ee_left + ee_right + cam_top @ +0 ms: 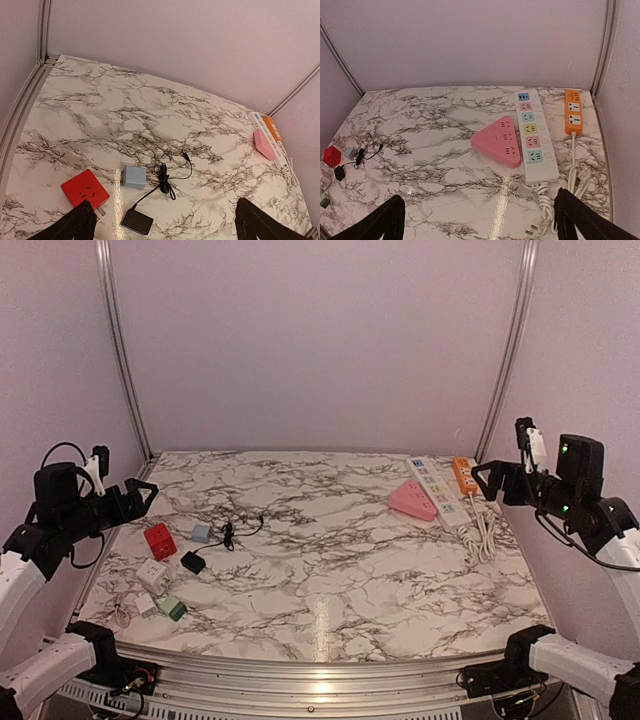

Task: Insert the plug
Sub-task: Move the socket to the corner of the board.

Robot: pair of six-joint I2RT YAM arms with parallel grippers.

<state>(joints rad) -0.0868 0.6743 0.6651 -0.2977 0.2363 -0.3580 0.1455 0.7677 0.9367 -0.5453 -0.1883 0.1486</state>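
Note:
Several plugs lie at the left of the marble table: a red cube adapter (159, 539) (85, 188), a light blue plug (201, 533) (133, 176), and a black plug (193, 562) (137, 221) with a coiled black cable (167, 180). At the back right lie a white power strip with coloured sockets (438, 492) (535, 135), a pink triangular socket block (412, 499) (501, 140) and an orange strip (465, 476) (573, 111). My left gripper (140, 495) (164, 212) is open and empty, raised above the plugs. My right gripper (484, 483) (479, 202) is open and empty, raised near the strips.
A white plug (152, 575), a green plug (171, 608) and a small white plug with a cord (125, 612) lie near the front left edge. The white strip's coiled cord (484, 530) (577, 175) lies by the right edge. Pale walls and metal rails enclose the table.

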